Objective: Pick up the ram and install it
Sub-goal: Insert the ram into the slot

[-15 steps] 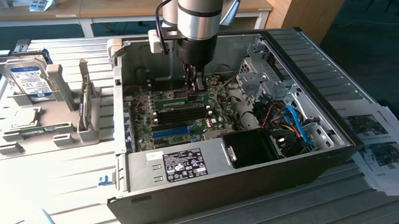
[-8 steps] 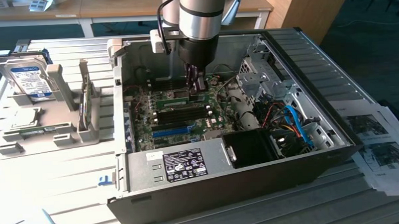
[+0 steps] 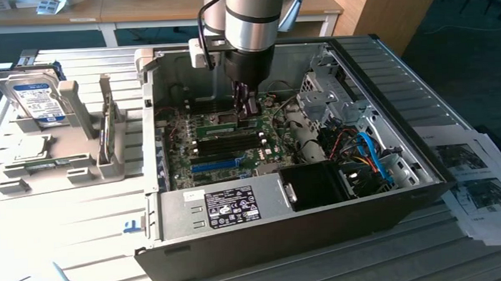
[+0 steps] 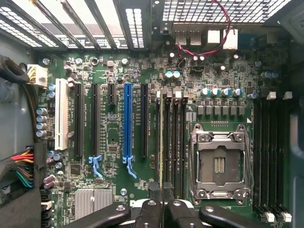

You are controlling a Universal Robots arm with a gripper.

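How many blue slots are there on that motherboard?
1. The long blue slot stands between black slots, near the ram in the gripper. The gripper's body may hide more.

Arm (image 3: 251,28) vertical, jaws down, pinched nearly together.

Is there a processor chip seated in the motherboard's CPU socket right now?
No, the processor socket shows its bare contact field open to view, with no chip covering it.

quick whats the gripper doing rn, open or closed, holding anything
Gripper: closed on the ram, low inside the computer case.
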